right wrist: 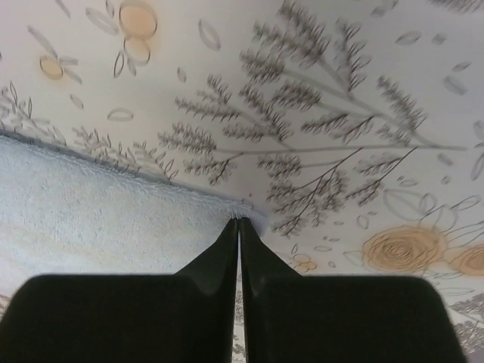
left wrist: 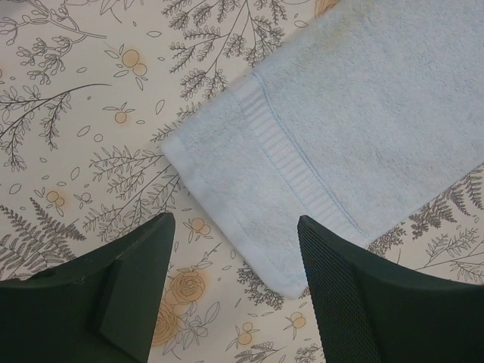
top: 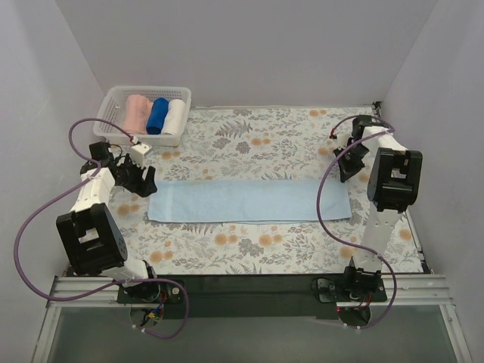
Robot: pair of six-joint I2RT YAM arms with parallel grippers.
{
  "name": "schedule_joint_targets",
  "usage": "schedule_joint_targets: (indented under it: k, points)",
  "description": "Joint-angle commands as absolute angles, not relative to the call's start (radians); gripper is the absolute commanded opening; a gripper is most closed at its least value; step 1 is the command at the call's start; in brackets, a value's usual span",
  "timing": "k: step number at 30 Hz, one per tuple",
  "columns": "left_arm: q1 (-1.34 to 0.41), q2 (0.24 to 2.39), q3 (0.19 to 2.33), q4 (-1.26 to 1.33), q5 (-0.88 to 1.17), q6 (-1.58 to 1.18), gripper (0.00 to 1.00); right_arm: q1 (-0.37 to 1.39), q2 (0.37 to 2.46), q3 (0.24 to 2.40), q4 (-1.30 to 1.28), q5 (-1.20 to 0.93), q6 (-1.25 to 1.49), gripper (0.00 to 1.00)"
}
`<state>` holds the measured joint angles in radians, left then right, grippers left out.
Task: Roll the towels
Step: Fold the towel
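The light sky-blue towel (top: 249,200) lies flat as a long folded strip across the middle of the floral tablecloth. My left gripper (top: 142,180) is open and empty, low over the towel's left end, whose near corner (left wrist: 280,280) sits between the fingers in the left wrist view (left wrist: 235,219). My right gripper (top: 349,168) is shut on the towel's far right corner; the fabric (right wrist: 91,204) bunches at the fingertips (right wrist: 240,221). The salmon-pink towel (top: 138,113) lies rolled in the basket.
A white mesh basket (top: 147,88) at the back left holds the pink roll, a dark royal-blue roll (top: 157,115) and a white roll (top: 175,116). White walls close in the left, back and right sides. Purple cables loop from both arms.
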<state>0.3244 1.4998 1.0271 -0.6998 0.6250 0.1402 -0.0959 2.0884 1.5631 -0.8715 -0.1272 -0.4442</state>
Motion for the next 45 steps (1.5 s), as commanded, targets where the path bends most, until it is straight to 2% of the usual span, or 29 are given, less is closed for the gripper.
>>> schedule_joint_targets:
  k: [1,5,8,9,11,13,16,20,21,24,25,26,30,33,37,45]
  points:
    - [0.311,1.499,1.031,-0.664,0.632,0.114,0.61,-0.087,2.183,1.672,-0.798,-0.109,-0.427,0.07]
    - [0.295,1.534,1.040,-0.643,0.629,0.077,0.61,-0.071,2.214,1.781,-0.821,-0.150,-0.408,0.10]
    - [0.284,1.537,1.042,-0.631,0.637,0.072,0.61,-0.072,2.133,1.767,-0.844,-0.189,-0.414,0.24]
    - [0.281,1.536,1.040,-0.620,0.646,0.069,0.57,-0.072,2.105,1.728,-0.842,-0.181,-0.417,0.27]
    - [0.264,1.560,1.049,-0.603,0.686,0.055,0.50,-0.080,2.031,1.694,-0.841,-0.183,-0.425,0.27]
    - [0.244,1.600,1.072,-0.609,0.706,0.022,0.38,-0.084,1.988,1.657,-0.844,-0.189,-0.428,0.27]
    - [0.241,1.681,1.092,-0.595,0.735,-0.036,0.27,-0.087,1.931,1.632,-0.857,-0.198,-0.431,0.26]
    - [0.241,1.766,1.117,-0.575,0.664,-0.071,0.21,-0.113,1.902,1.596,-0.909,-0.195,-0.439,0.28]
    - [0.241,1.773,1.118,-0.572,0.644,-0.072,0.21,-0.121,1.901,1.585,-0.916,-0.196,-0.443,0.33]
    - [0.239,1.787,1.129,-0.558,0.643,-0.089,0.24,-0.159,1.894,1.523,-0.925,-0.202,-0.449,0.42]
    - [0.239,1.781,1.131,-0.557,0.650,-0.092,0.28,-0.172,1.896,1.508,-0.927,-0.209,-0.448,0.43]
    - [0.241,1.775,1.132,-0.557,0.658,-0.098,0.36,-0.190,1.899,1.494,-0.928,-0.216,-0.446,0.45]
    - [0.241,1.733,1.131,-0.558,0.673,-0.089,0.52,-0.209,1.914,1.439,-0.920,-0.232,-0.428,0.46]
    - [0.239,1.701,1.126,-0.571,0.676,-0.077,0.56,-0.209,1.930,1.433,-0.911,-0.261,-0.399,0.47]
    - [0.239,1.668,1.118,-0.578,0.672,-0.061,0.59,-0.203,1.956,1.439,-0.896,-0.308,-0.354,0.55]
    - [0.239,1.651,1.112,-0.584,0.670,-0.054,0.61,-0.163,1.983,1.373,-0.833,-0.275,-0.311,0.52]
